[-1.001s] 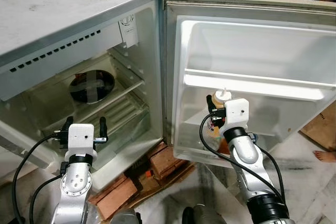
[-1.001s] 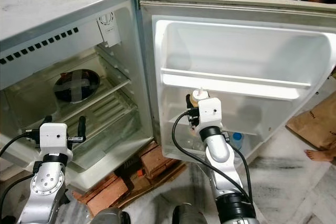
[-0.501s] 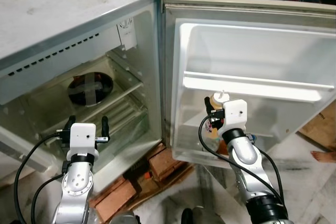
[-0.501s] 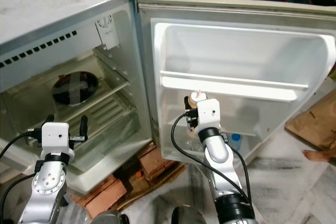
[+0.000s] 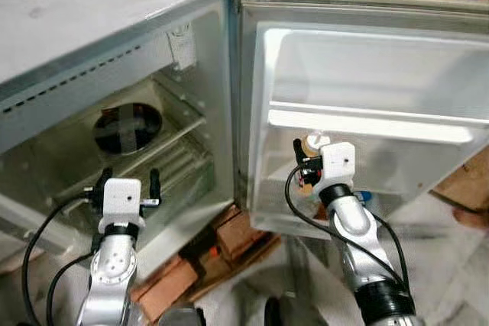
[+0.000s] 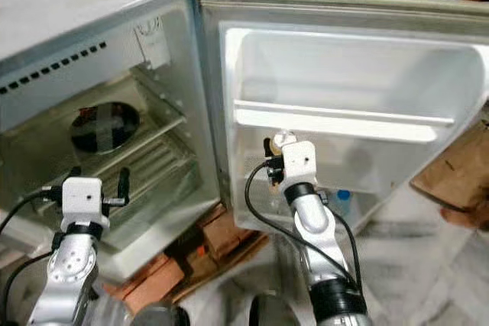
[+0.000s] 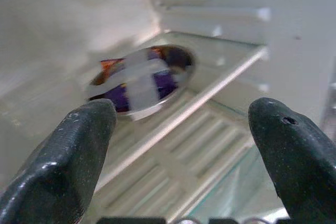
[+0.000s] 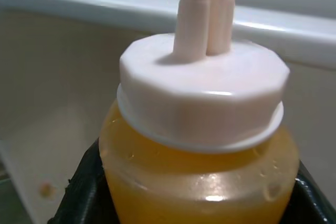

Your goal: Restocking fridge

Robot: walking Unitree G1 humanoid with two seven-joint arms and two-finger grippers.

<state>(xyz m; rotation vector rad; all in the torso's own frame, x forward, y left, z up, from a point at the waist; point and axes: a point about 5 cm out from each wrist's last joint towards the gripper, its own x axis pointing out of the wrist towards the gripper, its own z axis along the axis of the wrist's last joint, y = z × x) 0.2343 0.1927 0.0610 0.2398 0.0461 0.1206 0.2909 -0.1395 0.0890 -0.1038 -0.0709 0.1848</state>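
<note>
Gripping a squeeze bottle (image 8: 197, 145) of orange liquid, the right gripper (image 5: 307, 169) is raised in front of the open fridge door (image 5: 367, 120), just under the door's white shelf rail (image 5: 374, 124). The black fingers (image 8: 79, 192) press against both sides of the bottle's body, and its white cap (image 8: 202, 95) with a pale nozzle (image 8: 205, 14) points up toward that rail. The bottle sits over the door's lower compartment, beside the door's hinge-side edge; whether it touches the door cannot be told. A small blue cap (image 6: 344, 195) shows low in the door's bottom pocket, just beyond the right arm.

To the hinge side of the door, the fridge (image 5: 114, 59) stands with its cabinet open. On its upper glass shelf (image 7: 210, 77) lies a round dark dish (image 7: 142, 80) crossed with pale tape. The left gripper (image 5: 126, 185) hovers at the front of the cabinet, below that shelf, its two fingers (image 7: 68, 150) spread well apart and holding nothing, aimed at the dish.

Bricks (image 5: 229, 238) lie on the floor beneath the door's lower corner, next to the cabinet's base. A brown cardboard piece (image 6: 451, 177) rests on the floor past the door's far edge.
</note>
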